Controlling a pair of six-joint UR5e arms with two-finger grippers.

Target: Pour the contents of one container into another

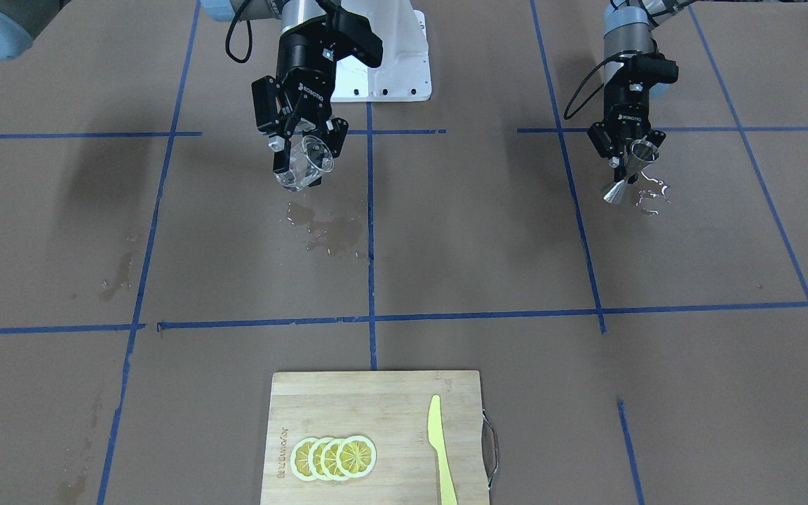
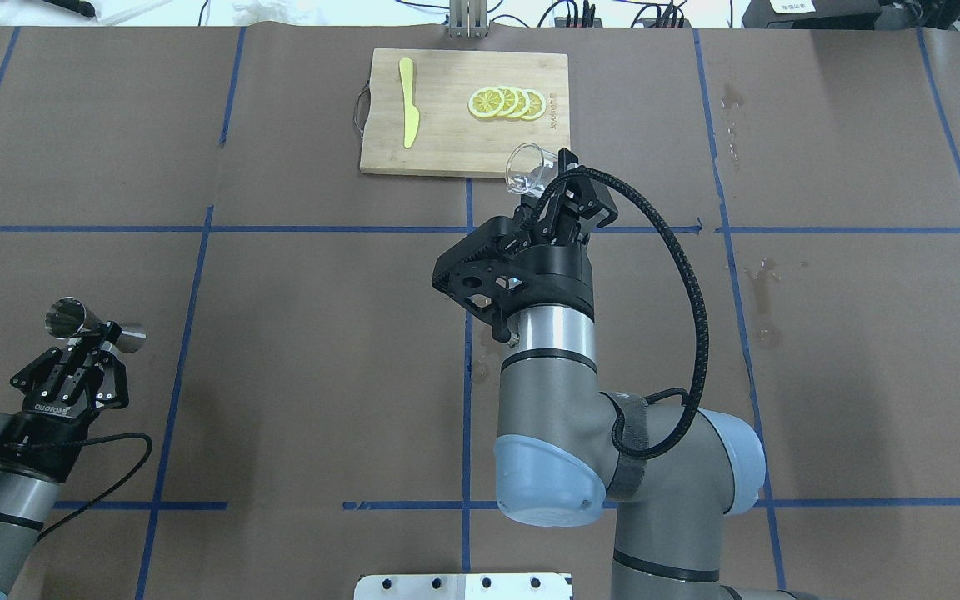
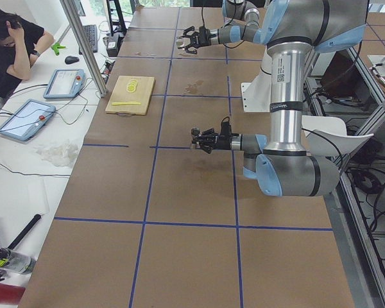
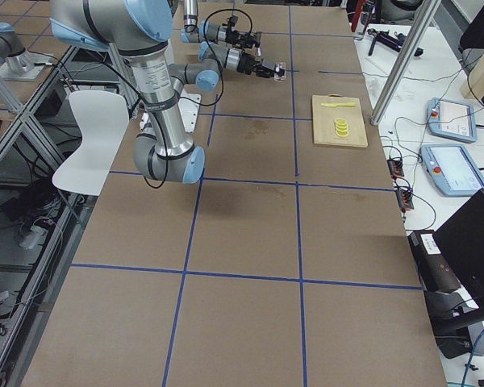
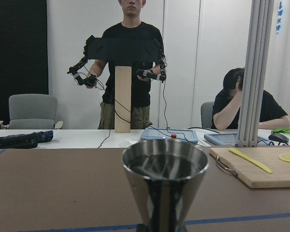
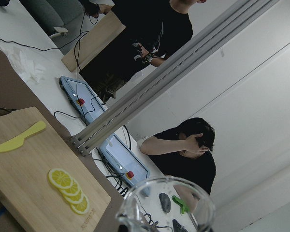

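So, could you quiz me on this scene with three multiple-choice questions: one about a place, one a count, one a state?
1. Where does the yellow knife lie?
A. on a plate
B. on the wooden board
C. in a bowl

2. How many lemon slices are there?
A. two
B. four
C. six

3. The glass tumbler is:
A. standing on the board
B. lying on the board
C. gripped in the air by the right arm's fingers

Answers: 1 B, it rests on the board. 2 B, four overlapping rounds show. 3 C, it hangs in their grip.
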